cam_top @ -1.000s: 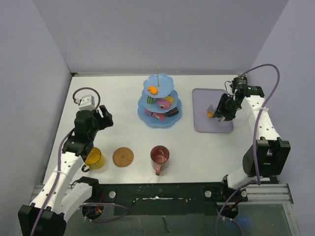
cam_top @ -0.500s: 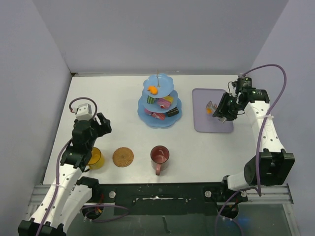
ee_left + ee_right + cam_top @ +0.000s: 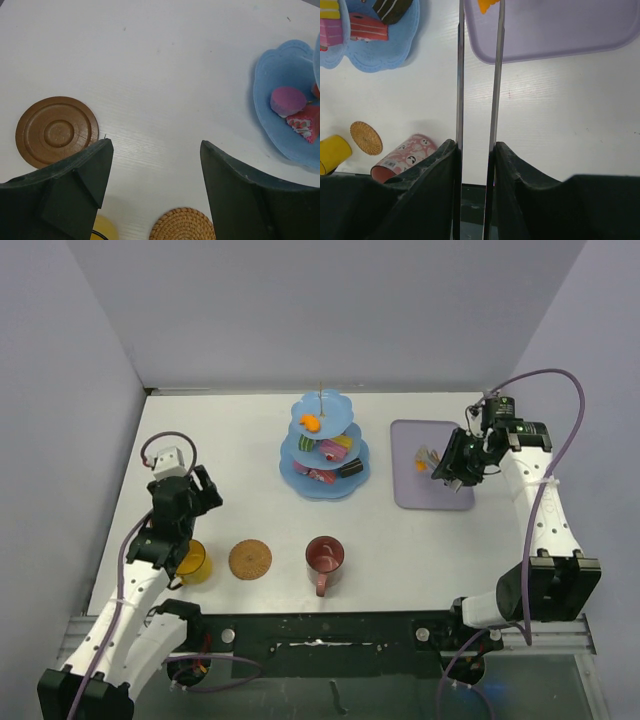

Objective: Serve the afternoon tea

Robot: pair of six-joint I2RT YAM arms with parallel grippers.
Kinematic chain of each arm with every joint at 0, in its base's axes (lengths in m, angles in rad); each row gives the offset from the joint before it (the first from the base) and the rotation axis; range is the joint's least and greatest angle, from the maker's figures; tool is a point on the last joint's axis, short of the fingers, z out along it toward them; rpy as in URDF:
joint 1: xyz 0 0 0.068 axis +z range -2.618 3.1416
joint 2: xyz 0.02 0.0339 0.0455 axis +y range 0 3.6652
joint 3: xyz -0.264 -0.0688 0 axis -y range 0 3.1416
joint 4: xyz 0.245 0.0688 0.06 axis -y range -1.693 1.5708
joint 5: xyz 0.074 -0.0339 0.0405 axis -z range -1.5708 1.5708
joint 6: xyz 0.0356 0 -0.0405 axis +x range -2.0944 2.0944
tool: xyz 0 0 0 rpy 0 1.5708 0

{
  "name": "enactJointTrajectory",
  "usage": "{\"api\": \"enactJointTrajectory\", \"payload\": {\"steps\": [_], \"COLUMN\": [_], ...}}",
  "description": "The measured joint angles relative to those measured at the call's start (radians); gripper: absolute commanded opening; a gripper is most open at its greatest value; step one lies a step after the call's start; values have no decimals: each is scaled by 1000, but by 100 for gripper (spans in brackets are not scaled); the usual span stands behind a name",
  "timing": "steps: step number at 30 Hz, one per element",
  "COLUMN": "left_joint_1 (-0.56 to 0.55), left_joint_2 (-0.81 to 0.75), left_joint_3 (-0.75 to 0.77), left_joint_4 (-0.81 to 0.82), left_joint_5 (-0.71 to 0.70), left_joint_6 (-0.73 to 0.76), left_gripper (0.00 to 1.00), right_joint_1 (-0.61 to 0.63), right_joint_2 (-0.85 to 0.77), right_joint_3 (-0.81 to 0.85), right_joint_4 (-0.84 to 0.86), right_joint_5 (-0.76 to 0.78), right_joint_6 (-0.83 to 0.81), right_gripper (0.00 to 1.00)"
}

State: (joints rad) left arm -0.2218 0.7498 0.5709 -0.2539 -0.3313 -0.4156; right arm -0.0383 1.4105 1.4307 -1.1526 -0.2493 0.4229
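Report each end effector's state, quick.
Left end effector: open, holding nothing.
Right end effector: shut on the metal tongs, with an orange toy pastry between their tips.

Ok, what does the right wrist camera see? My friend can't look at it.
The right gripper pinches thin metal tongs, an orange toy pastry between their tips at the lilac tray. Left: the blue stand, a woven coaster, a yellow mug, a pinkish mug.
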Motion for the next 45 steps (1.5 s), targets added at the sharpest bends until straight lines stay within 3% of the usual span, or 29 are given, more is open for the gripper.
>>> {"api": "enactJointTrajectory", "payload": {"steps": [4,11,13,20,38,45], "left_joint_1": [0,0,0,4,9,9], "left_joint_2": [61,36,23,8,-103,-128], "left_joint_3": [69,98,98,107,150,151], "left_joint_4": [-27,-36,-43,-96,-147,-163], "left_joint_5": [-13,-19,-20,-29,-32,-32], "left_joint_6": [8,-26,-46,-113,-156,-156], "left_gripper": [69,69,89,95,95,96], "right_joint_1": [0,1,3,18,193,278], "right_joint_2": [0,0,0,4,161,191], "right_joint_3": [34,95,99,151,476,521], "right_joint_4": [-11,-13,-14,-31,-38,-23], "right_joint_5": [-11,-37,-44,-82,-138,-137], "right_joint_6": [3,13,16,34,107,140], "right_gripper": [25,25,25,24,24,25]}}
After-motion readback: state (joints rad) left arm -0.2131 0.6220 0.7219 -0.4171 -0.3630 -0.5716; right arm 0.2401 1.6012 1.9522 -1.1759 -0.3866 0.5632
